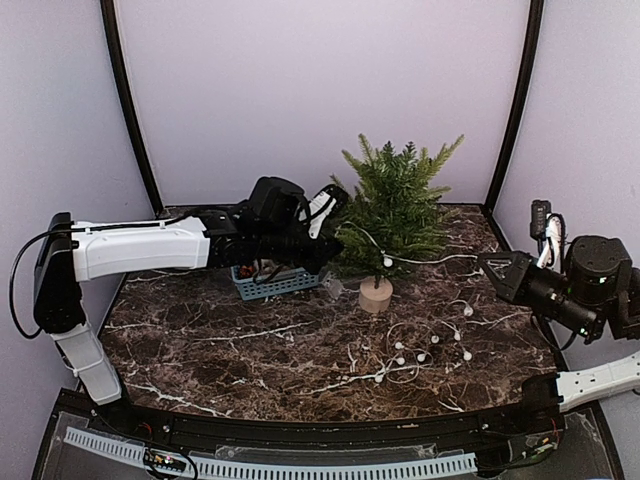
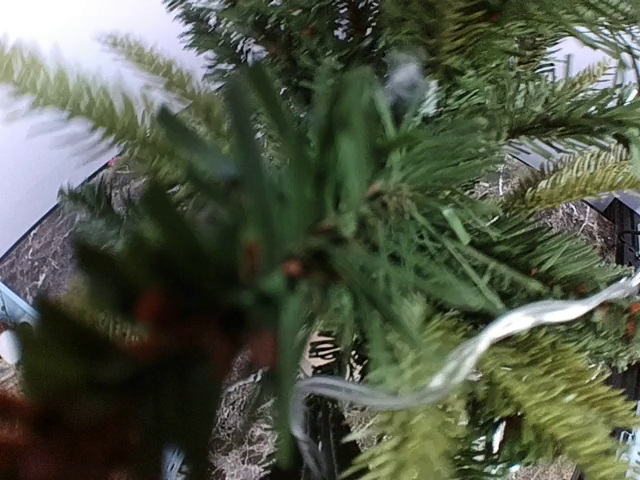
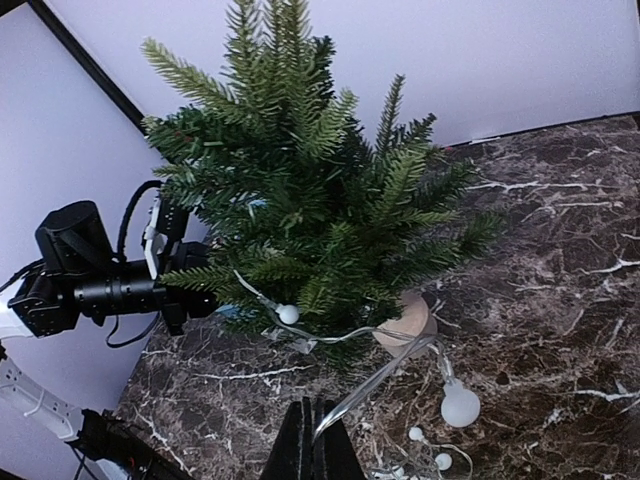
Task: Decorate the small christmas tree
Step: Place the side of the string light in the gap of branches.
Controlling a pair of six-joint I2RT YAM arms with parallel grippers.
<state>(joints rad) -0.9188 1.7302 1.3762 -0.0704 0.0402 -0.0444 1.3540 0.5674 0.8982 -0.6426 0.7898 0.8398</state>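
The small christmas tree stands at the back middle on its pale wooden base. A clear light string with white bulbs lies coiled in front of it, and one strand is draped over the lower branches. My right gripper is shut on that strand, right of the tree. My left gripper is pushed into the tree's left side. Its fingers are hidden in the left wrist view by the tree's branches, one blurred close to the camera, and the strand's other end seems held in its shut jaws.
A blue basket with small decorations sits left of the tree, under my left arm. Black frame posts rise at the back corners. A large white bulb hangs on the strand near the base.
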